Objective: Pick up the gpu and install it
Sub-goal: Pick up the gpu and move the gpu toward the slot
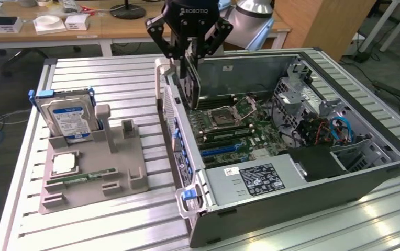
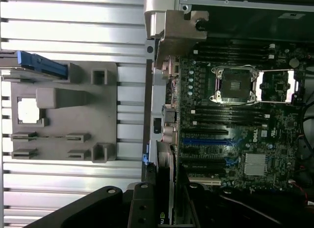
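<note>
Hand (image 1: 189,54) is clamped on the gpu (image 1: 191,83), which hangs upright by its top edge. Grey parts tray (image 1: 126,172) sits at the exterior view's left and the open computer case (image 1: 270,209) below and to the right. The card looks light, stiff and fragile; bare board edges seem safest to hold.

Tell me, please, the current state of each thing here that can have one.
gripper: shut on the gpu.
gpu: held upright above the computer case, not seated.
computer case: lying on its side, open.
CPU socket: load plate open.
hard drive: upright in the grey holder.
</note>
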Robot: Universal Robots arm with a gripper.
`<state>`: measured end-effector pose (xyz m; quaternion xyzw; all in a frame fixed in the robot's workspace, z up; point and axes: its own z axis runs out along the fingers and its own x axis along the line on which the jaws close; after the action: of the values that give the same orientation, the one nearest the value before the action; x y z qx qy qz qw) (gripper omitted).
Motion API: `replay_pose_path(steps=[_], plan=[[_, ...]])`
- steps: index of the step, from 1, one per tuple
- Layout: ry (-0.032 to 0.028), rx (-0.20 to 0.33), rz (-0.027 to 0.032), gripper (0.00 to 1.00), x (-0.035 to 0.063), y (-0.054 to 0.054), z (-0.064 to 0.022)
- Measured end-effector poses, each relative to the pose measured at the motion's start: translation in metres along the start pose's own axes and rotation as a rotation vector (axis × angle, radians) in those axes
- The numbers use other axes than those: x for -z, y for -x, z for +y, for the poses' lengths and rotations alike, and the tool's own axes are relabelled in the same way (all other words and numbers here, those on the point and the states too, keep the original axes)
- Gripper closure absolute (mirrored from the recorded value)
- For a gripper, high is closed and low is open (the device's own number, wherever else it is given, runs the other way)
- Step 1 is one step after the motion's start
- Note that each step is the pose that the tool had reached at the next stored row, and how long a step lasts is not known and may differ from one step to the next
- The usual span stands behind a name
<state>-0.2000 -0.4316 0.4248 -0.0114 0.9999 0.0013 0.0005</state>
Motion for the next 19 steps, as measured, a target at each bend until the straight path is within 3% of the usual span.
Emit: replay_pose_path(steps=[19], plan=[[0.0, 0.0, 0.0, 0.73, -0.0003, 0.041, -0.0009]])
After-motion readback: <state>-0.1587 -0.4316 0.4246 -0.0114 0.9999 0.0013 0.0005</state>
